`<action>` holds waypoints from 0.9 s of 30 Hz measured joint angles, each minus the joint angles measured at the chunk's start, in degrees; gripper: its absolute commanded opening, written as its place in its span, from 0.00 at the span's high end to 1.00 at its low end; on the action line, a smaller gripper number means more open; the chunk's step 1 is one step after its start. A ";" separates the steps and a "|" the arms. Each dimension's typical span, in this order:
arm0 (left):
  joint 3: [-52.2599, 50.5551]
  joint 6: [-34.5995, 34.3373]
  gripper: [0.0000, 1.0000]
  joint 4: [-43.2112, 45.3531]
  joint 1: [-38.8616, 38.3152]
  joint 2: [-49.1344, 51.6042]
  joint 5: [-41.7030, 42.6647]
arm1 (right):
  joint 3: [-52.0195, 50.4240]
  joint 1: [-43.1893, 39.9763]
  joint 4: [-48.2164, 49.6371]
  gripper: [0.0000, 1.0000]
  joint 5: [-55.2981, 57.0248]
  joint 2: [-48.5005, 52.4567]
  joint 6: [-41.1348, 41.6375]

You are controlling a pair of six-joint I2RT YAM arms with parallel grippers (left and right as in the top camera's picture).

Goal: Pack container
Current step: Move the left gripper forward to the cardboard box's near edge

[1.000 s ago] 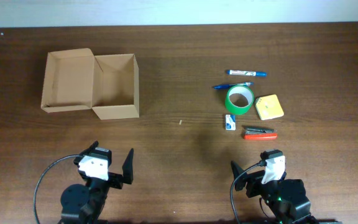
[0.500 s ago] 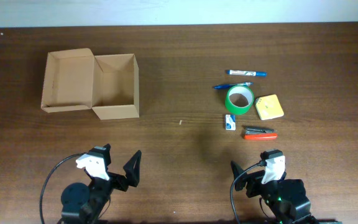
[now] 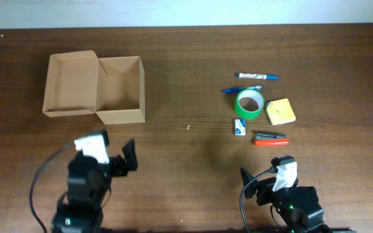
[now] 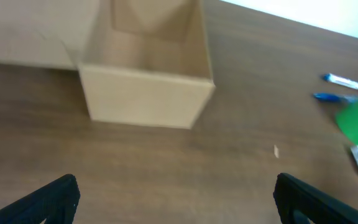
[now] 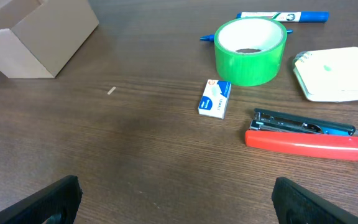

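Left hand (image 4: 176,198), spread, has advanced toward the empty container (image 3: 120,116); right hand (image 5: 179,199) spread too; nothing packed.

Top-down overhead; low, forward wrist views sharing container (image 4: 145,96)

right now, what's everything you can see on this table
container: one, tan cardboard, left side, open, empty, lid flap out to its left
marker: one, white with blue ends, right side, farthest back
pen: one, blue, at the tape's far side
tape roll: one, green, right side
sticky notes: one pad, yellow, right of tape
staple box: one, white and blue, near side of tape
stapler: one, red, front right
table: one, dark brown wood
left gripper: open, facing container
right gripper: open, facing stationery
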 measured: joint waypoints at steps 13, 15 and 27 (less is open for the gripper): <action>27.02 7.61 0.00 -0.26 0.00 33.48 -3.13 | 0.00 0.00 0.00 0.01 -0.02 -0.02 -0.04; 30.77 8.33 0.00 -0.35 0.00 37.51 -2.99 | 0.00 0.00 0.00 0.01 0.00 -0.04 -0.07; 45.99 12.07 0.00 -4.22 -0.15 58.16 1.09 | 0.00 0.00 0.00 0.01 0.00 -0.04 -0.02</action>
